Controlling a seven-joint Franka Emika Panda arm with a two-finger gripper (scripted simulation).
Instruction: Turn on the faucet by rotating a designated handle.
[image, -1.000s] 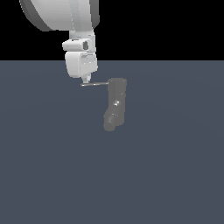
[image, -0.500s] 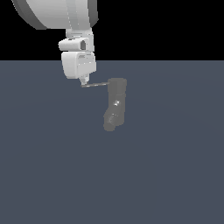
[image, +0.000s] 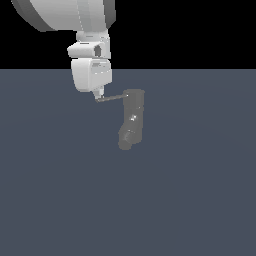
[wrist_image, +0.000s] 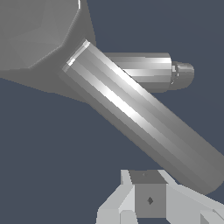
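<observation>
The dull-grey faucet stands upright in the middle of the exterior view, its angled spout stub at the lower end. The thin dark handle sticks out from its top toward the exterior view's left. My gripper hangs just above the handle's free end, fingers shut together with nothing between them, their tips touching or nearly touching the rod. In the wrist view the handle runs diagonally as a thick bright rod from the faucet's top, with the spout behind it and my gripper beside the rod's end.
A flat dark blue-grey floor surrounds the faucet. My white arm comes down from the upper part of the exterior view's left.
The upper arm links have swung slightly toward the exterior view's right. The fingertips stay at the handle's free end, and the handle has turned a little.
</observation>
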